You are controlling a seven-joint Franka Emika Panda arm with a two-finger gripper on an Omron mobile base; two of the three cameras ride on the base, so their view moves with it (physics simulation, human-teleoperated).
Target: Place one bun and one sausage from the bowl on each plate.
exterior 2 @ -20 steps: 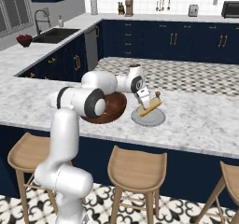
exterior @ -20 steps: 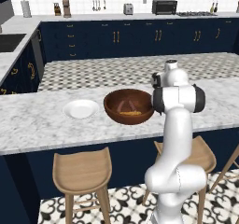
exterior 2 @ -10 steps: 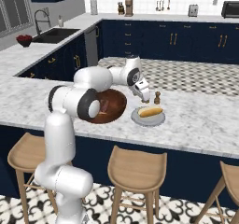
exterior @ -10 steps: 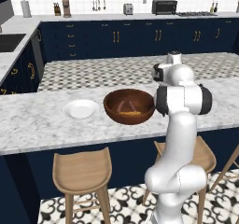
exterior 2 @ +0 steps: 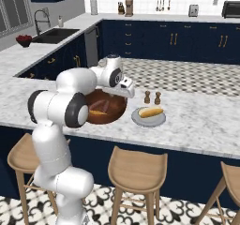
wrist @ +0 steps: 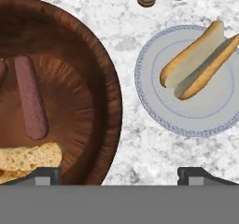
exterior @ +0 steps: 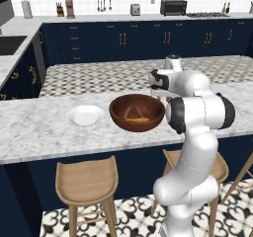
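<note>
A home kitchen, rendered. Navy cabinets (exterior: 123,41) with brass handles run along the back wall beneath a pale worktop carrying a toaster oven (exterior: 173,7), a toaster (exterior: 135,9), a knife block (exterior: 59,9) and hanging utensils (exterior: 104,3). A sink with a tap (exterior 2: 43,18) sits at the left. A marble-topped bench (exterior: 44,127) forms a breakfast bar with wooden stools (exterior: 87,181) on patterned tile floor (exterior: 99,75). Salt and pepper mills (exterior 2: 152,97) stand on the bench.

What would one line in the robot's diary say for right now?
gripper: open, empty, above bowl's edge | bowl: sausage and bun inside | grey plate: bun on it | white plate: bare
</note>
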